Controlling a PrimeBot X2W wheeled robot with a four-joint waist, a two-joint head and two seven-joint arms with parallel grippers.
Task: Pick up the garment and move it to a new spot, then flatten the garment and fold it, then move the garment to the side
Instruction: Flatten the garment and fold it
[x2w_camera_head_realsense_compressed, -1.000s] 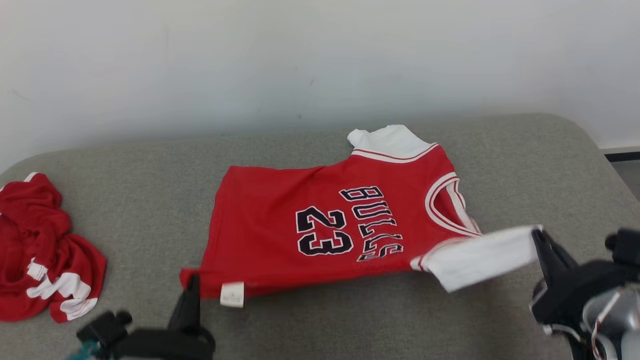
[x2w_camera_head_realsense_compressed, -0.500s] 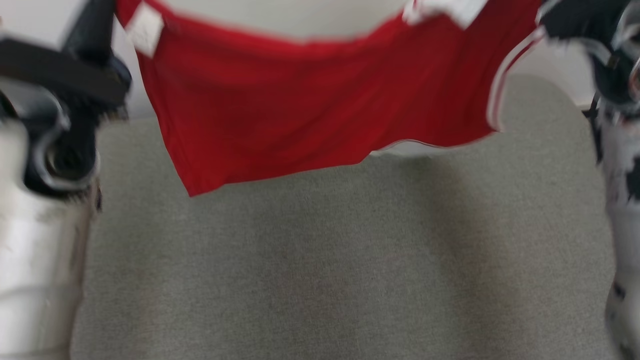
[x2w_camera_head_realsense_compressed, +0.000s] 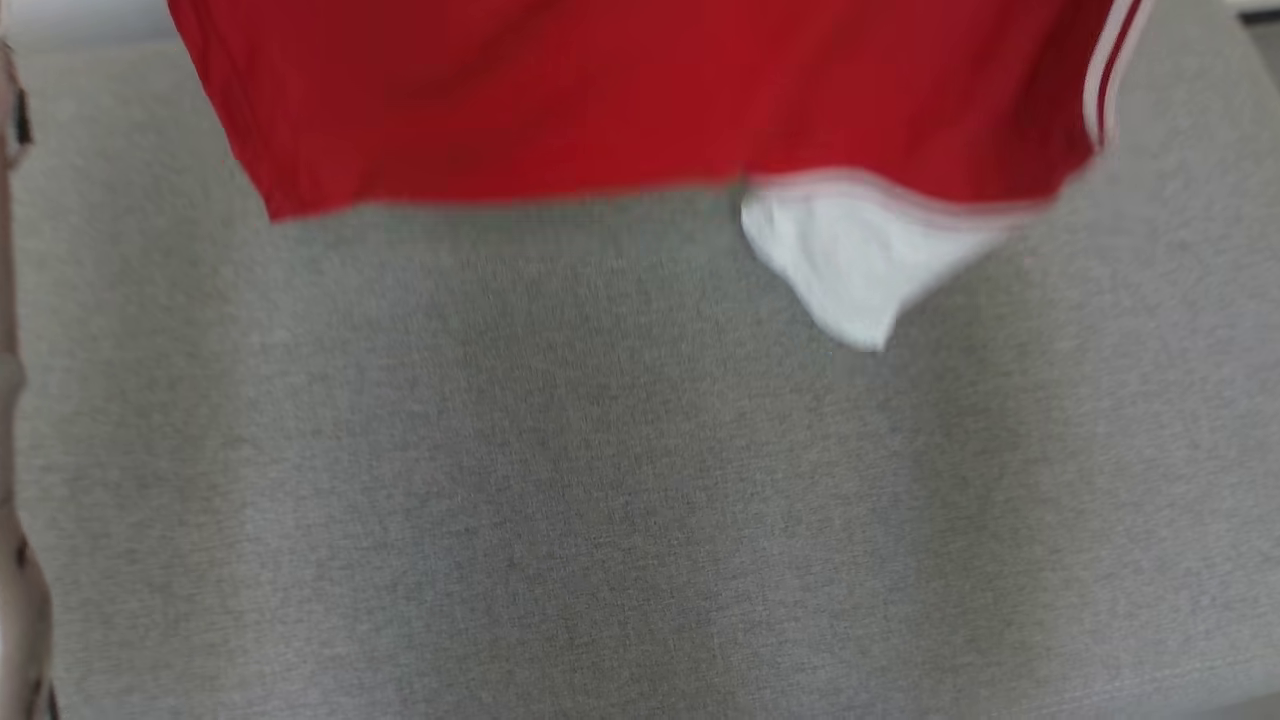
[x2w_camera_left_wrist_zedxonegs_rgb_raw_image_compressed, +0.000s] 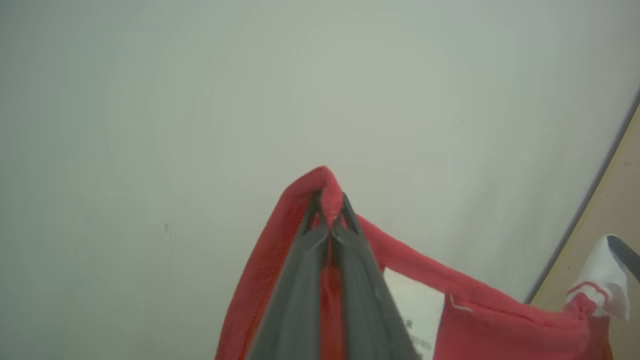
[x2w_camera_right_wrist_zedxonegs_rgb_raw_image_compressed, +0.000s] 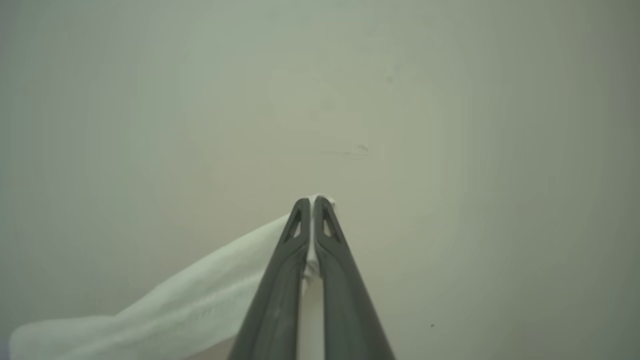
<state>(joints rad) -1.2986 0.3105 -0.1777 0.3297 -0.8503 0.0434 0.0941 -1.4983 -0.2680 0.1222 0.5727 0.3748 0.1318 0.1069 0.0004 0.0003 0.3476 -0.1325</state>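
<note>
The red garment is hanging spread across the top, above the grey fabric-topped table, its lower edge looking blurred. A white sleeve is dangling below that edge, right of centre, and striped trim is running down the garment's right side.

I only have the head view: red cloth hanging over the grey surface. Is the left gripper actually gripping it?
Observer: Yes. In the left wrist view the left gripper is shut on a red edge of the jersey.
Operator: And the right one?
Observer: The right gripper is shut on the white sleeve, which trails off to that view's lower left.
Operator: What's behind the fingers?
Observer: A plain pale wall.
</note>
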